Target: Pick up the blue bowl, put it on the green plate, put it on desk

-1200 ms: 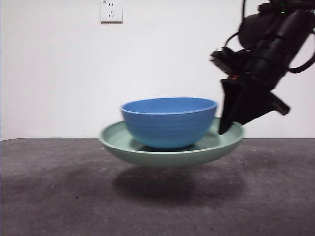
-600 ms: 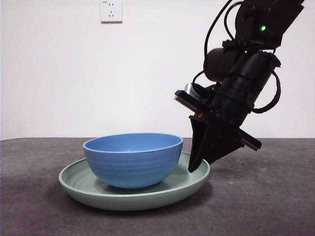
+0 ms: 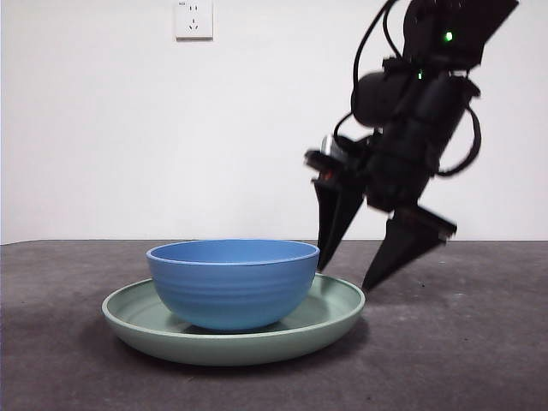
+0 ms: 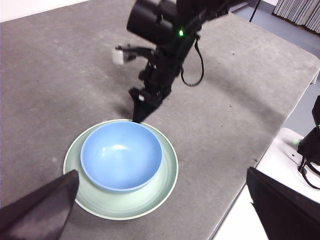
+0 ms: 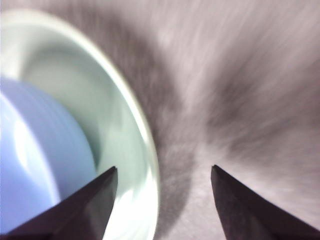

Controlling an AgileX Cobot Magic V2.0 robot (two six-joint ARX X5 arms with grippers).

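Grey, speckled desk (image 3: 479, 360) now carries the green plate (image 3: 334, 321), which hung in the air a second ago, with the blue bowl (image 3: 233, 282) inside it. Right gripper (image 3: 353, 276) has let go, jaws spread astride the rim (left gripper (image 4: 160, 210) waits, open), so delivery looks complete.

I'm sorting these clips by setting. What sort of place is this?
Probably a robot lab or test room, not a kitchen: a bare grey desk before a plain white wall with one socket, and only a blue bowl on a green plate.
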